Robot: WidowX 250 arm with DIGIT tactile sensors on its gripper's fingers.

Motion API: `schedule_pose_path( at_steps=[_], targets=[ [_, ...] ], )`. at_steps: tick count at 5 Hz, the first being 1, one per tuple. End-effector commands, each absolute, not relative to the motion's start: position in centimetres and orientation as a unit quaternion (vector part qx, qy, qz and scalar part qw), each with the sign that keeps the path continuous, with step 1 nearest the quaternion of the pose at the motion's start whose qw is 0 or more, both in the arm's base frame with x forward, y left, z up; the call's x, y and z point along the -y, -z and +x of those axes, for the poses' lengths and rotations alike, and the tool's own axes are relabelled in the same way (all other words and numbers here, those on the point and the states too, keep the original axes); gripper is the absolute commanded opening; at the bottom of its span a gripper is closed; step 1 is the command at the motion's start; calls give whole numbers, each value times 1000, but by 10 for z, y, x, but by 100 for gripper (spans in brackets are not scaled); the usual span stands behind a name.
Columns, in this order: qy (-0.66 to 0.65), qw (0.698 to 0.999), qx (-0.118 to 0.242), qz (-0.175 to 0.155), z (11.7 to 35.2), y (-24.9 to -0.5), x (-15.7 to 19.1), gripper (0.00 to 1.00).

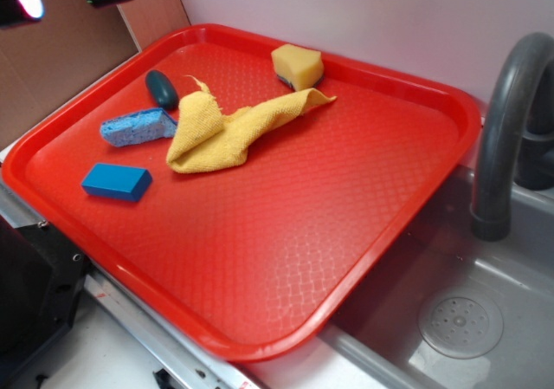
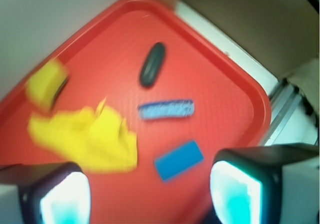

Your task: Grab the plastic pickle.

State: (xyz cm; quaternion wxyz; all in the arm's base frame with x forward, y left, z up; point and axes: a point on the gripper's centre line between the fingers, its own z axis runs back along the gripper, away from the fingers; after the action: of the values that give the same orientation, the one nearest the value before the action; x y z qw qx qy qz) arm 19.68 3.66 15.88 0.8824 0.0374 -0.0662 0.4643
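on red tray (image 1: 260, 259), plastic pickle (image 2: 152, 64) well below end effector (image 2: 150, 194) (fingers apart, empty).

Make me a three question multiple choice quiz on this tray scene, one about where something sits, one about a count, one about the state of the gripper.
1. Where does the plastic pickle lie?
A. in the sink
B. on the red tray, just beyond the light blue sponge
C. on top of the yellow cloth

2. How many blue things lie on the tray?
A. two
B. four
C. none

3. What is the gripper doing?
A. clamped on the pickle
B. open, holding nothing
C. pressing on the cloth

Answers: 1 B, the exterior view shows the pickle on the tray next to the sponge. 2 A, only the sponge and the blue block are blue. 3 B, in the wrist view the fingers stand apart above the tray with nothing between them.
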Motion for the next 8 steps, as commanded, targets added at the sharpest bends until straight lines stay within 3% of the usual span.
schedule_pose_path(
  at_steps=[1, 3, 5, 6, 7, 8],
  targets=[
    [-551, 824, 120, 58, 236, -105, -87, 100],
    [-557, 822, 107, 49, 259, -55, -114, 100],
    [-547, 833, 67, 43, 266, -20, -108, 100],
    [-550, 831, 70, 44, 262, -15, -105, 0],
    [-562, 825, 58, 29, 258, -7, -106, 0],
    [-562, 824, 63, 49, 256, -11, -103, 0]
  ],
)
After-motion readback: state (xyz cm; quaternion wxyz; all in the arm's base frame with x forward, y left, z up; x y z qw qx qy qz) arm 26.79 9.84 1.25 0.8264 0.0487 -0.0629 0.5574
